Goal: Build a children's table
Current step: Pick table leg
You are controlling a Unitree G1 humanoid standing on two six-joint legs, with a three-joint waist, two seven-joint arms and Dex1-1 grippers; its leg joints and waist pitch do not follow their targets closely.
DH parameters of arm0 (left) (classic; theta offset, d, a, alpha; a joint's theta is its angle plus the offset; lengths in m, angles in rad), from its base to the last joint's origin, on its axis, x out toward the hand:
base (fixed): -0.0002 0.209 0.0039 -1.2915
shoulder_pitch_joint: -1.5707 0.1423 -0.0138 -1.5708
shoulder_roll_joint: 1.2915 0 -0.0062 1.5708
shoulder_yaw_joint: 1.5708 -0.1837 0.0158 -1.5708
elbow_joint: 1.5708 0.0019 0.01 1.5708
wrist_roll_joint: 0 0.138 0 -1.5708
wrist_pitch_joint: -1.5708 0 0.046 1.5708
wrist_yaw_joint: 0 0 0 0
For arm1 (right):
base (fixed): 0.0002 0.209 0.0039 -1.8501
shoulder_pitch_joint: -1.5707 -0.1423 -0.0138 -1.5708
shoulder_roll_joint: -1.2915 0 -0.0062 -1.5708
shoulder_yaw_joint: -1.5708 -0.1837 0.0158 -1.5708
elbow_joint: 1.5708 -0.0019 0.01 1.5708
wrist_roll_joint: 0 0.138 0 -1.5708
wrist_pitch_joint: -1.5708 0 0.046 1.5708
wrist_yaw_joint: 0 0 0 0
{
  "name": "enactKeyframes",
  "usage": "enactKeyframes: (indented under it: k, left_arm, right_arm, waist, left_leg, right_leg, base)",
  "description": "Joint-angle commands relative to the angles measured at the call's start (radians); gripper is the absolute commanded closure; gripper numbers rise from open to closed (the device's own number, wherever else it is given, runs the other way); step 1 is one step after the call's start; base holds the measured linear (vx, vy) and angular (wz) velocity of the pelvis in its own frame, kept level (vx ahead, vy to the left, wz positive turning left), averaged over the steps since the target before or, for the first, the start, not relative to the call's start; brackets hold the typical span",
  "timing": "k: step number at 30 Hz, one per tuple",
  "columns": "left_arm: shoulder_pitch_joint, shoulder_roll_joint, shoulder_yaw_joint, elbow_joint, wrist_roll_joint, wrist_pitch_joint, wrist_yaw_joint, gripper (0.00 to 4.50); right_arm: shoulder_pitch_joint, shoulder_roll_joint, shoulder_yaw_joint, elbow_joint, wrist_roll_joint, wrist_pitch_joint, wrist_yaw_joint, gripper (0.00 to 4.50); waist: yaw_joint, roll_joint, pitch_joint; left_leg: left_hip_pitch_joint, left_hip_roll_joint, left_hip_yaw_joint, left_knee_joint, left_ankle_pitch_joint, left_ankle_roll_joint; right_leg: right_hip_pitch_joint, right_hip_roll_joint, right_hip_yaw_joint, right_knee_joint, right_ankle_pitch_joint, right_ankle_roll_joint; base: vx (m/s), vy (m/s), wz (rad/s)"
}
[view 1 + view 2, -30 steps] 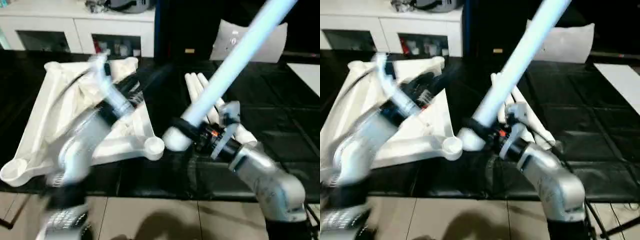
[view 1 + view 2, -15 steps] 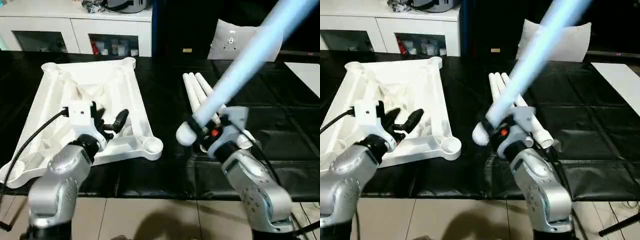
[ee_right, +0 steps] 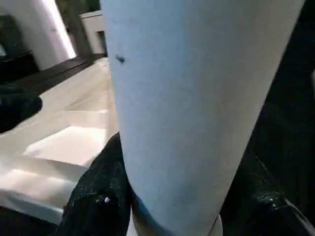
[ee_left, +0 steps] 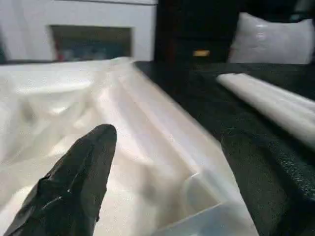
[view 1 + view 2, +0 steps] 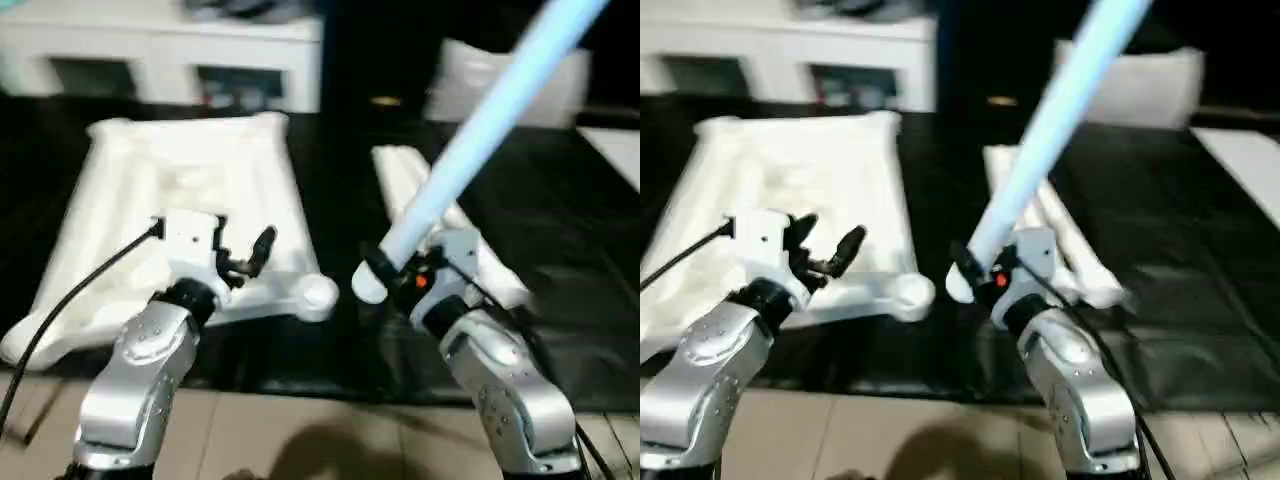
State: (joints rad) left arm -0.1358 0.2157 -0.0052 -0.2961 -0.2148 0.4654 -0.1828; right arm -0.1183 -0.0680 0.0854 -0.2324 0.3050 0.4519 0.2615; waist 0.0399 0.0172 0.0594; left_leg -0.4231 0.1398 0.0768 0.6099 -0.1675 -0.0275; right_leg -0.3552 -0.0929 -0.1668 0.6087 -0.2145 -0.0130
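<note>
While right claw [image 5: 385,270] pinches a leg [image 5: 480,125] | left claw [image 5: 245,255] spread over tabletop [image 5: 180,180]

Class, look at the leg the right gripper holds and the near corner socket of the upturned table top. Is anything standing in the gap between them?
Nothing visible does. The right gripper holds the leg tilted, its thick end beside the near corner socket of the table top, with bare dark surface between. The open left gripper hovers over the top, off that path.

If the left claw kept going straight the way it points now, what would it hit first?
Most likely the upturned table top: the open left claw points along its ribbed underside, low over it, in the left wrist view. Depth is unclear, so it might skim past toward the far rim.
</note>
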Motion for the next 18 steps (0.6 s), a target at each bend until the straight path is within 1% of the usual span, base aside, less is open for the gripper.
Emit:
enactKeyframes:
  k: [1, 2, 3, 4, 5, 6, 7, 8, 9, 10, 11, 12, 13, 14, 15, 16, 17, 18]
  left_arm:
    - [-0.016, 0.006, -0.010, 0.008, 0.014, -0.016, -0.012, 0.61]
    - [-0.015, 0.004, -0.009, 0.011, 0.008, -0.013, -0.014, 0.61]
    - [-0.013, -0.005, -0.002, 0.016, -0.005, -0.013, -0.015, 0.61]
    - [-0.011, -0.010, 0.003, 0.018, -0.016, -0.018, -0.021, 0.61]
    - [-0.011, -0.009, 0.004, 0.019, -0.017, -0.015, -0.024, 0.61]
    - [-0.011, -0.007, 0.004, 0.020, -0.018, -0.012, -0.026, 0.61]
    - [-0.012, -0.004, 0.003, 0.023, -0.011, -0.015, -0.026, 0.61]
    - [-0.013, -0.004, 0.003, 0.023, -0.011, -0.016, -0.026, 0.61]
    - [-0.015, -0.004, 0.003, 0.028, -0.007, -0.019, -0.027, 0.61]
    - [-0.016, -0.004, 0.004, 0.030, -0.007, -0.020, -0.027, 0.61]
    - [-0.018, -0.004, 0.004, 0.032, -0.006, -0.021, -0.027, 0.61]
    - [-0.019, -0.003, 0.004, 0.035, -0.006, -0.022, -0.028, 0.61]
    - [-0.020, -0.002, 0.004, 0.037, -0.006, -0.022, -0.028, 0.61]
    - [-0.021, -0.001, 0.003, 0.039, -0.006, -0.023, -0.031, 0.61]
    - [-0.021, -0.001, 0.003, 0.039, -0.006, -0.023, -0.031, 0.61]
    - [-0.023, -0.001, 0.002, 0.043, -0.004, -0.025, -0.034, 0.61]
    - [-0.024, 0.000, 0.002, 0.044, -0.002, -0.025, -0.036, 0.61]
    - [-0.024, 0.000, 0.003, 0.045, 0.000, -0.025, -0.038, 0.61]
  right_arm:
    - [-0.004, 0.016, -0.034, 0.007, 0.014, -0.018, -0.018, 2.59]
    - [-0.003, 0.020, -0.041, 0.007, 0.015, -0.022, -0.028, 2.59]
    - [0.000, 0.015, -0.044, 0.004, 0.007, -0.027, -0.036, 2.59]
    - [0.003, 0.009, -0.043, -0.001, 0.002, -0.028, -0.036, 2.59]
    - [0.007, 0.007, -0.044, -0.004, 0.001, -0.028, -0.035, 2.59]
    - [0.010, 0.006, -0.045, -0.006, 0.000, -0.026, -0.036, 2.59]
    - [0.012, 0.006, -0.046, -0.009, -0.001, -0.026, -0.037, 2.59]
    - [0.013, 0.006, -0.046, -0.009, -0.002, -0.026, -0.037, 2.59]
    - [0.016, 0.006, -0.043, -0.011, -0.007, -0.028, -0.038, 2.59]
    - [0.017, 0.005, -0.042, -0.012, -0.010, -0.029, -0.038, 2.59]
    - [0.019, 0.002, -0.037, -0.012, -0.019, -0.032, -0.039, 2.59]
    - [0.020, 0.001, -0.033, -0.011, -0.026, -0.036, -0.040, 2.59]
    - [0.021, 0.001, -0.031, -0.010, -0.031, -0.038, -0.040, 2.59]
    - [0.021, 0.003, -0.028, -0.010, -0.033, -0.038, -0.041, 2.59]
    - [0.021, 0.003, -0.028, -0.010, -0.033, -0.038, -0.041, 2.59]
    - [0.021, 0.002, -0.025, -0.009, -0.032, -0.037, -0.044, 2.59]
    - [0.020, 0.001, -0.021, -0.007, -0.032, -0.035, -0.045, 2.59]
    - [0.019, 0.000, -0.018, -0.007, -0.033, -0.033, -0.046, 2.59]
  waist:
    - [-0.016, 0.019, -0.041]
    - [-0.002, 0.032, -0.045]
    - [-0.003, 0.022, -0.046]
    - [-0.001, 0.025, -0.048]
    - [-0.002, 0.022, -0.050]
    - [0.001, 0.023, -0.056]
    - [0.007, 0.013, -0.057]
    - [0.016, 0.010, -0.059]
    - [0.033, 0.007, -0.060]
    - [0.043, 0.008, -0.057]
    - [0.043, 0.014, -0.056]
    - [0.042, 0.021, -0.055]
    - [0.039, 0.030, -0.060]
    - [0.027, 0.037, -0.064]
    - [-0.015, 0.063, -0.082]
    - [-0.032, 0.083, -0.071]
    - [-0.040, 0.061, -0.069]
    - [-0.029, 0.058, -0.064]
  left_leg:
    - [0.048, 0.098, -0.025, -0.084, -0.483, -0.031]
    - [0.050, 0.097, -0.012, -0.094, -0.546, -0.097]
    - [0.035, 0.093, -0.012, -0.106, -0.545, -0.122]
    - [0.035, 0.090, -0.006, -0.108, -0.530, -0.128]
    - [0.031, 0.086, 0.000, -0.107, -0.509, -0.118]
    - [0.024, 0.077, 0.016, -0.100, -0.435, -0.080]
    - [0.003, 0.066, 0.033, -0.085, -0.332, -0.016]
    - [0.002, 0.066, 0.037, -0.063, -0.283, 0.018]
    - [-0.007, 0.079, 0.024, -0.001, -0.194, 0.078]
    - [-0.021, 0.097, 0.002, 0.054, -0.153, 0.098]
    - [-0.029, 0.105, -0.010, 0.066, -0.146, 0.095]
    - [-0.033, 0.099, -0.018, 0.050, -0.125, 0.097]
    - [-0.015, 0.087, -0.009, -0.003, -0.099, 0.144]
    - [0.004, 0.078, 0.004, -0.034, -0.088, 0.175]
    - [0.096, 0.049, 0.005, -0.072, 0.017, 0.294]
    - [0.120, 0.053, 0.013, -0.108, 0.052, 0.404]
    - [0.104, 0.071, 0.008, -0.111, 0.067, 0.441]
    - [0.084, 0.086, 0.014, -0.119, 0.070, 0.462]
  right_leg:
    - [0.010, -0.076, 0.085, -0.090, -0.353, -0.141]
    - [0.018, -0.077, 0.093, -0.090, -0.342, -0.125]
    - [0.034, -0.077, 0.093, -0.082, -0.314, -0.105]
    - [0.032, -0.078, 0.099, -0.079, -0.273, -0.097]
    - [0.036, -0.084, 0.103, -0.078, -0.258, -0.101]
    - [0.043, -0.099, 0.115, -0.081, -0.233, -0.118]
    - [0.059, -0.129, 0.133, -0.097, -0.254, -0.126]
    - [0.061, -0.158, 0.150, -0.111, -0.282, -0.131]
    - [0.072, -0.242, 0.195, -0.137, -0.334, -0.143]
    - [0.072, -0.301, 0.228, -0.154, -0.382, -0.154]
    - [0.076, -0.311, 0.233, -0.155, -0.386, -0.172]
    - [0.078, -0.275, 0.211, -0.146, -0.378, -0.200]
    - [0.066, -0.193, 0.177, -0.123, -0.333, -0.202]
    - [0.052, -0.134, 0.149, -0.100, -0.306, -0.193]
    - [-0.009, 0.004, 0.081, -0.004, -0.211, -0.136]
    - [-0.065, 0.064, 0.040, 0.117, -0.194, -0.033]
    - [-0.069, 0.057, 0.044, 0.139, -0.169, 0.017]
    - [-0.078, 0.037, 0.041, 0.164, -0.156, 0.068]
  base:
    - [0.015, -0.010, 0.35]
    - [0.000, 0.000, 0.00]
    - [0.000, 0.000, 0.00]
    - [0.000, 0.000, 0.00]
    - [0.000, 0.000, 0.00]
    - [0.000, 0.000, 0.00]
    - [0.000, 0.000, 0.00]
    - [0.000, 0.000, 0.00]
    - [0.013, 0.059, -0.12]
    - [0.013, 0.059, -0.12]
    - [0.017, 0.099, -0.16]
    - [0.024, 0.150, -0.17]
    - [0.024, 0.150, -0.17]
    - [0.024, 0.202, -0.04]
    - [0.037, 0.230, 0.05]
    - [0.037, 0.230, 0.05]
    - [0.025, 0.210, 0.06]
    - [-0.037, 0.165, -0.02]
